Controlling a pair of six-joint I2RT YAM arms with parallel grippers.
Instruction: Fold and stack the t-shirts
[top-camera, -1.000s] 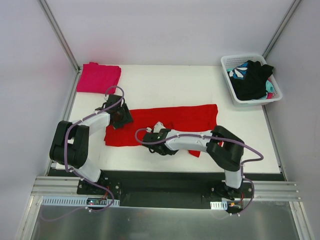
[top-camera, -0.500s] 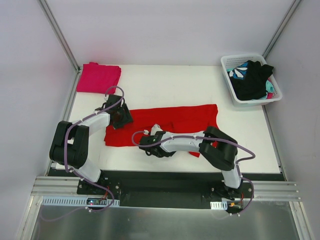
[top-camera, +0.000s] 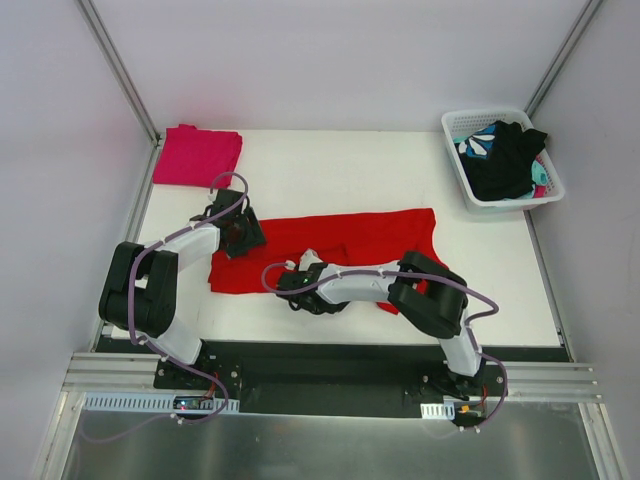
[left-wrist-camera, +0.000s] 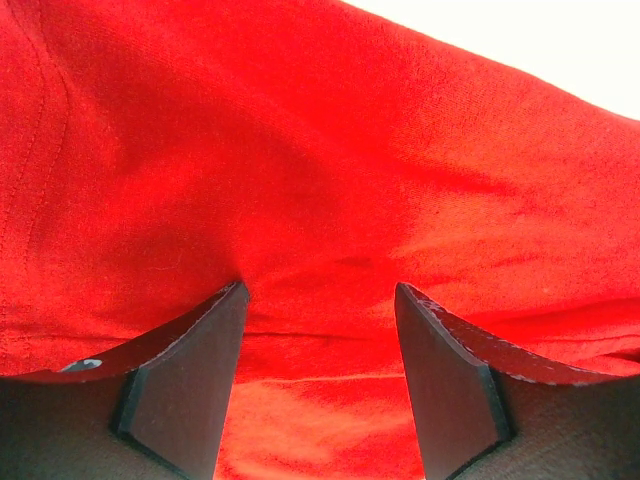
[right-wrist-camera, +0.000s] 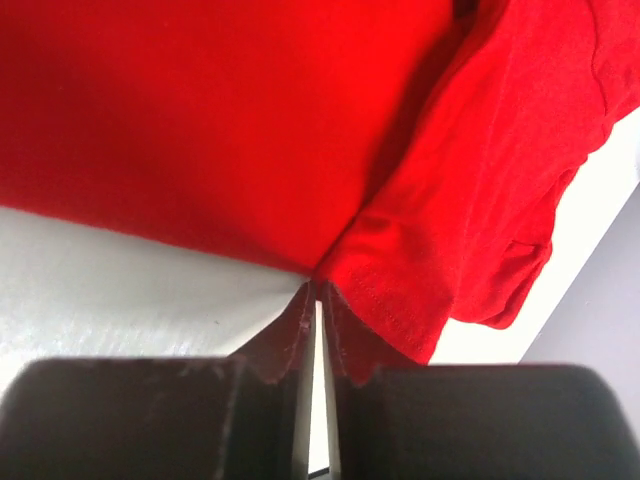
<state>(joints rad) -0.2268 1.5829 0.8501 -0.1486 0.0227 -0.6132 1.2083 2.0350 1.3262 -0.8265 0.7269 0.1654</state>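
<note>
Pinching the near hem of the red t-shirt (top-camera: 350, 236), the right end effector (top-camera: 298, 288) is reaching low across the cloth's near edge. In the right wrist view its two fingers are drawn together to a hairline gap, and the stitched edge is running right into their tips, so it appears to be gripping that hem. That hold is probably there so the near edge can be lifted and carried over for a fold.

The left end effector (top-camera: 240, 232) is working the shirt's left end. Its fingers are standing well apart and red cloth is filling the space beyond them. Nothing is clamped; the tips are pressing on, or hovering just over, the fabric, and which of the two is not clear. Sitting there, it is likely serving as an anchor or readying its own grip, so that the cloth is not sliding when the other side pulls.

The red t-shirt is lying as a long band across the middle of the white counter (top-camera: 340, 170), with a small flap trailing off its near right side. The magenta-pink t-shirt (top-camera: 197, 155) is resting folded in the far left corner, well apart. A white basket (top-camera: 453, 152) at the far right is holding a black garment (top-camera: 505, 165) and a teal-and-white garment (top-camera: 478, 142). Pale walls (top-camera: 330, 60) are enclosing the counter, and a metal rail (top-camera: 110, 378) is running along the near edge.
</note>
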